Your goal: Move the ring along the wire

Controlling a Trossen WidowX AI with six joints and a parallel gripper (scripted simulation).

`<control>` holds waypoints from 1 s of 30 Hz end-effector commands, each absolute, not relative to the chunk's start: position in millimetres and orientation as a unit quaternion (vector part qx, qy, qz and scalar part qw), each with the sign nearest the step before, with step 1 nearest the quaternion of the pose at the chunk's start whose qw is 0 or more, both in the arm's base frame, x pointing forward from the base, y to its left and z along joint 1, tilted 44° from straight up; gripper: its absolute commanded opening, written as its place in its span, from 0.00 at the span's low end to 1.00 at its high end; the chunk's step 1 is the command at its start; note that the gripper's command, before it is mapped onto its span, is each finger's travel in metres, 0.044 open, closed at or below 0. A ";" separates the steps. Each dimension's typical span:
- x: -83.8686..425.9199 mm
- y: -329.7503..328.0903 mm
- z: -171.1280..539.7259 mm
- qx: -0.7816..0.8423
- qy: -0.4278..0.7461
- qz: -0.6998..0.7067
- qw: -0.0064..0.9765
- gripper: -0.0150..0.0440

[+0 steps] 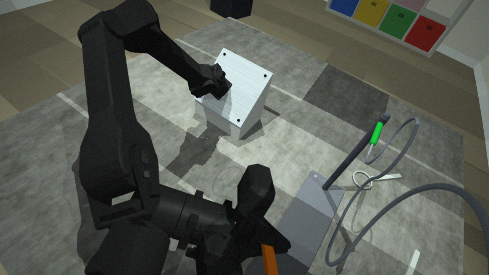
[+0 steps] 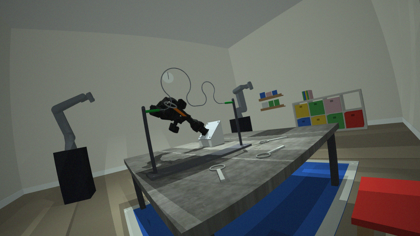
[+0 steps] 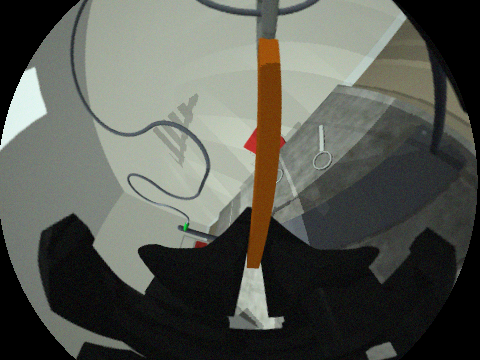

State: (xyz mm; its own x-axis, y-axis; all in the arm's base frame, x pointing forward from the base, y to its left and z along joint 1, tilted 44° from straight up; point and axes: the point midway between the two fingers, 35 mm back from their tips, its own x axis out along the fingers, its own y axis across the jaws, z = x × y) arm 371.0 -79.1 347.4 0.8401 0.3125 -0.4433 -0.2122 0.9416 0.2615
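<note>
The ring is tilted nearly flat around the grey wire, just past the green part by the left post in the exterior view. Whether it touches the wire I cannot tell. My gripper is shut on the orange handle near its end, behind the wire. The other green part is by the right post. The ring is out of view in the top view.
The wire rises from the ring into a large loop, dips, then makes a smaller loop. The posts stand on a grey base plate. My arm comes from a white sloped block. Loose pale rings with handles lie on the table.
</note>
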 end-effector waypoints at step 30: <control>351.7 3.9 402.6 0.406 0.250 0.215 0.852 0.00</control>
State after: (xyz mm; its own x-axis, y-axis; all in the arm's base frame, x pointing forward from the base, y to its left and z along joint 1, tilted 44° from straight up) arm 354.5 -1.9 395.0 0.7874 0.5521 -0.2742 -0.1549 0.6078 0.7788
